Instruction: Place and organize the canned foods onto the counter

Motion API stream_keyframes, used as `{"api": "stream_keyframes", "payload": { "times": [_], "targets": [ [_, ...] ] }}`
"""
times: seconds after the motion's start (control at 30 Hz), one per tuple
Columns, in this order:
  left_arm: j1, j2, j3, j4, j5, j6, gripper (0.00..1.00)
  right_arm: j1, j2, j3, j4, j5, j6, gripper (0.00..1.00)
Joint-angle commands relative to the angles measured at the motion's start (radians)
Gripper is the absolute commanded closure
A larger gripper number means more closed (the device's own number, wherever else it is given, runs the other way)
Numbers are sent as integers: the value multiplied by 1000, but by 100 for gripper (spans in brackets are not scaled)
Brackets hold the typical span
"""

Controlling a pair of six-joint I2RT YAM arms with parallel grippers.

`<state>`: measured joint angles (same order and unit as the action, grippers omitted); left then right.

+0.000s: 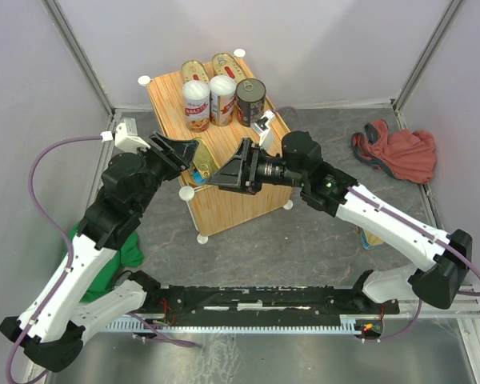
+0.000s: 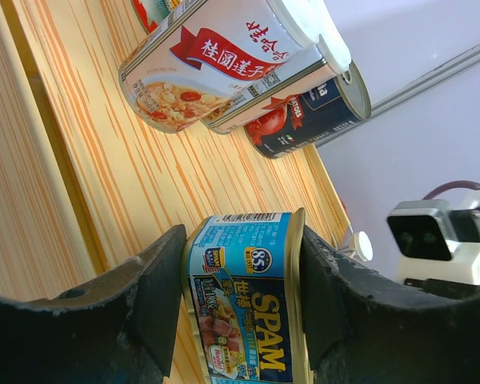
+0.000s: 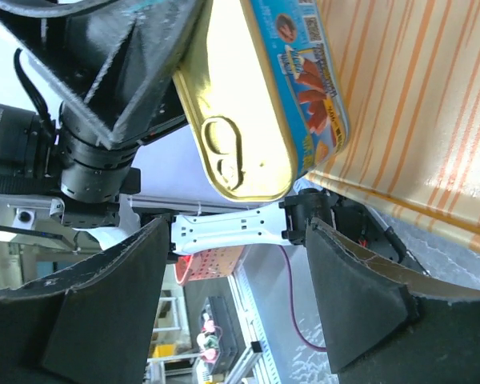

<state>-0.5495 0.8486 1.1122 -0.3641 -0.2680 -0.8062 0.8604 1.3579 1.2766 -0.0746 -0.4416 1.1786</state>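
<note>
Left wrist view: left gripper is clamped on a rectangular SPAM tin, one finger on each side, blue label facing the camera. The tin stands on edge at the near-left edge of the counter. Whether it touches the wood cannot be told.

Right gripper: fingers wide apart, holding nothing. The tin's gold pull-tab lid lies just beyond the fingertips, not between them. The two grippers face each other across the tin.

The counter is a light wood-grain box with white knobs at its corners. It stands on the dark grey tabletop, left of centre and toward the far edge. Five tins are grouped at its far end. The two oval gold tins lie at the back. In front of them, upright in a close row, are two white-lidded tins and a dark round tin.

Tabletop:
- A red cloth lies near the far right corner.
- A green cloth lies by the left edge, partly under the left arm.
- What looks like another gold tin is mostly hidden under the right forearm, toward the right edge.

Plain pale walls enclose the far, left and right edges.
</note>
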Motion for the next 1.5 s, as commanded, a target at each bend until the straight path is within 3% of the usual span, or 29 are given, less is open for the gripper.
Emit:
{"api": "stream_keyframes", "payload": {
  "times": [0.0,0.23,0.57,0.9,1.47],
  "targets": [
    [9,-2,13,67,-6,35,97,7,-58,97,-131,42,-152,23],
    [16,12,19,71,30,46,97,59,-30,290,-419,176,-397,21],
    [36,42,37,70,103,67,97,177,67,488,-636,421,-646,18],
    [91,47,30,78,200,68,97,202,132,531,-657,544,-717,18],
    [161,58,17,92,315,52,97,212,215,576,-603,557,-738,19]
  ]
}}
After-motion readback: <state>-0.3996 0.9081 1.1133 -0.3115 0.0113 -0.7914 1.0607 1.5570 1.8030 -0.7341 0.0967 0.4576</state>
